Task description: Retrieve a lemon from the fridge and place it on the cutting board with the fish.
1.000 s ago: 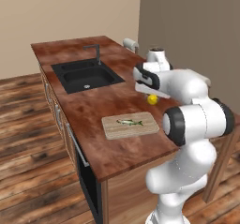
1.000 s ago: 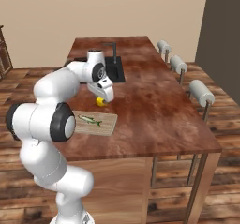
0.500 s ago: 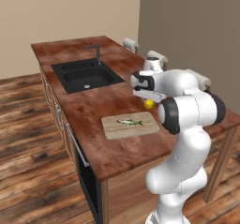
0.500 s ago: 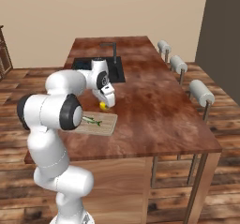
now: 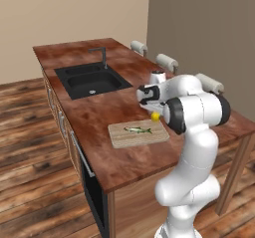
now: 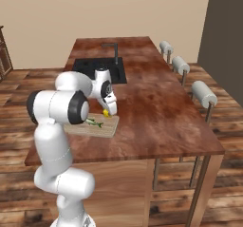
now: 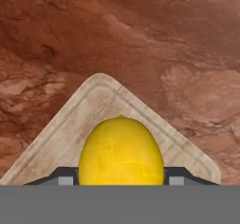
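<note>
Lemon [image 7: 121, 150] sat clamped between the jaws of the gripper [image 7: 121, 180], one dark fingertip [image 7: 63, 178] showing at each side of the fruit. In the hand view the lemon was above a rounded corner of the board [image 7: 61, 138], with the red-brown counter [image 7: 140, 40] beyond that corner. Whether the fruit touched the board could not be told.

Left base view: lemon [image 5: 156, 116] at the far right corner of the board [image 5: 124, 138], under the gripper [image 5: 154, 113]. Fish [image 5: 138, 130] lay flat near the middle of the board, lengthwise, apart from the lemon. Board rested on the counter [image 5: 99, 115] near its front edge, well clear of the black sink [image 5: 92, 80]. A dark tap [image 5: 101, 56] stood behind the sink.

Right base view: lemon [image 6: 106, 112] at the gripper [image 6: 108, 111], over the board's [image 6: 102, 130] far edge. Fish [image 6: 94, 122] partly hidden behind the arm's elbow, near the lemon but not touching it. Three stools with pale padded backs [image 6: 202, 93] stood along the counter's [image 6: 156, 107] right side. Floor [image 6: 228, 102] was wood plank.
</note>
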You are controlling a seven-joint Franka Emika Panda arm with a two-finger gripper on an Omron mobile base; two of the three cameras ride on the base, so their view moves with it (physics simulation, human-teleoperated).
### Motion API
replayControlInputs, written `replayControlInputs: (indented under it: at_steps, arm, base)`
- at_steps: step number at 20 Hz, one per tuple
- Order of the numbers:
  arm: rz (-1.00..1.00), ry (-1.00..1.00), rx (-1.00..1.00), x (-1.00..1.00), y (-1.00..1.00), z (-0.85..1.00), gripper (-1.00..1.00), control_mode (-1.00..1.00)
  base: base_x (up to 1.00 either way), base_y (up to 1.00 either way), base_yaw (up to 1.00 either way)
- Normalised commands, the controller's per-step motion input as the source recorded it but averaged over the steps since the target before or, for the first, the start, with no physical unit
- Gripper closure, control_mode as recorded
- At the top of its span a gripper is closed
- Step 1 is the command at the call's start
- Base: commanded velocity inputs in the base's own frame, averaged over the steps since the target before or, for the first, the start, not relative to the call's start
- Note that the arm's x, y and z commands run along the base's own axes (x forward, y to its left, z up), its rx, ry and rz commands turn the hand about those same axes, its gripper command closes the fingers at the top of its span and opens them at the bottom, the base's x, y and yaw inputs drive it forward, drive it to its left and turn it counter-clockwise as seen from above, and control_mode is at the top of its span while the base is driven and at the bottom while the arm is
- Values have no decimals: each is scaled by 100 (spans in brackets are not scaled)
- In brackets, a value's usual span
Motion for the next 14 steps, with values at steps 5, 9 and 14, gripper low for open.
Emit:
replayControlInputs:
  at_steps: [5, 9, 14]
  arm:
    - [-10, 0, -3, 8, 0, -46, 100, -100]
    - [-12, 0, -1, 1, 0, -38, 100, -100]
    - [-8, 0, 0, 0, 6, -23, 100, -100]
  base:
    - [0, 0, 0]
    - [0, 0, 0]
    - [0, 0, 0]
